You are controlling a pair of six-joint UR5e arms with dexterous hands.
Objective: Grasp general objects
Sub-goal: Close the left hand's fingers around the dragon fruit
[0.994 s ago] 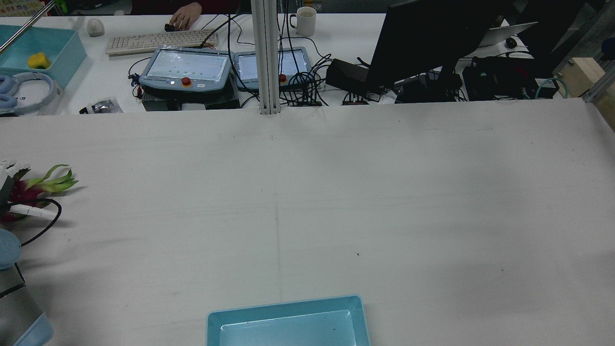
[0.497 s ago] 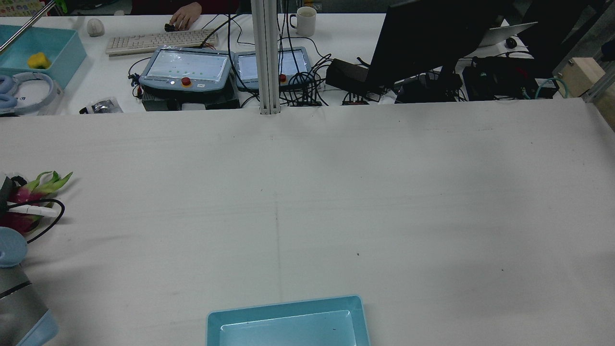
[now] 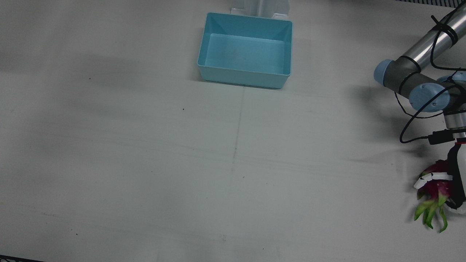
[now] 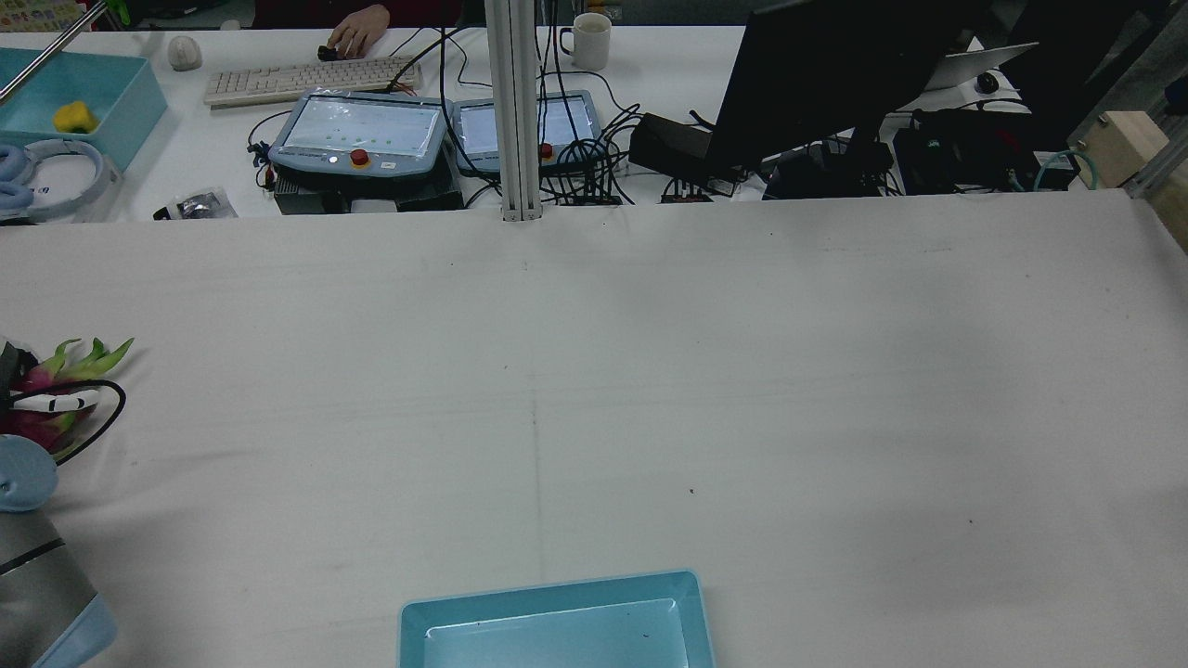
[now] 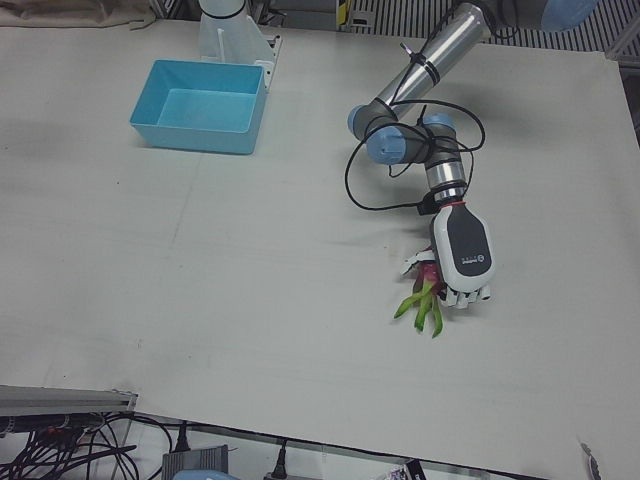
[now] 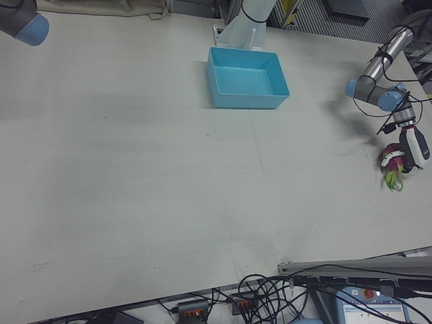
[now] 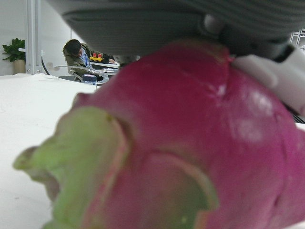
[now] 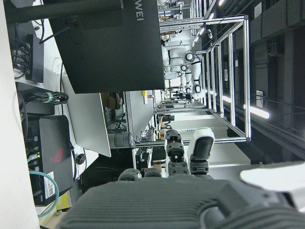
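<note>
A pink dragon fruit (image 3: 435, 191) with green leaf tips lies well in from the table's edges, on the left arm's side. It also shows in the left-front view (image 5: 428, 285), the right-front view (image 6: 393, 169) and the rear view (image 4: 42, 376). My left hand (image 5: 462, 255) sits over it, with its fingers (image 3: 424, 180) wrapped around the fruit. The fruit (image 7: 190, 143) fills the left hand view. My right hand (image 8: 186, 162) shows only in its own view, with fingers stretched out and nothing in it, off the table area.
A light blue bin (image 3: 244, 18) stands empty at the table's middle near the pedestals, far from the fruit. The left arm's black cable (image 3: 411, 120) loops beside the wrist. An operators' desk with screens and a keyboard (image 4: 306, 79) lies beyond the far edge.
The left hand and the dragon fruit have shifted slightly toward the rear view's left edge. The fruit's green tips have drawn together and point more upward. The left arm's elbow has moved a little.
</note>
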